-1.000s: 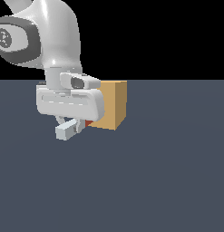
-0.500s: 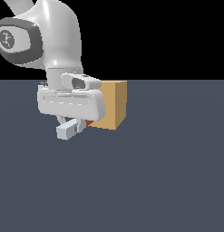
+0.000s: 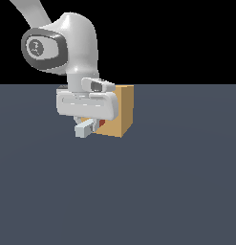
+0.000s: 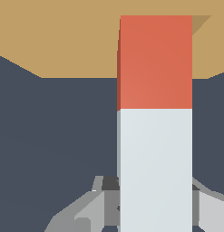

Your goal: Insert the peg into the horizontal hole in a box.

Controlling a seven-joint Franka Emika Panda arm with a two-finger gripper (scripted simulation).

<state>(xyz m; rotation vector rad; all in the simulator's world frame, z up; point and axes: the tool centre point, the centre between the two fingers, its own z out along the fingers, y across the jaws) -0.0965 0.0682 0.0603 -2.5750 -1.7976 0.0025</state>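
Note:
The tan box stands on the dark floor, and my gripper sits a short way off its side on the exterior view's left. It is shut on the peg: the pale end sticks out away from the box, and a long stretch of the orange-red end shows at the box face. The wrist view has the peg running from between my grey fingers to the box, its orange-red tip at the face. The horizontal hole is hidden behind the tip, apart from a darker sliver.
The dark grey floor stretches all around the box with no other objects on it. The white arm and hand cover the box's side on the exterior view's left.
My gripper has carried the peg toward the exterior view's right and slightly up, closer to the box. Less of the orange-red end shows now. The box has not moved.

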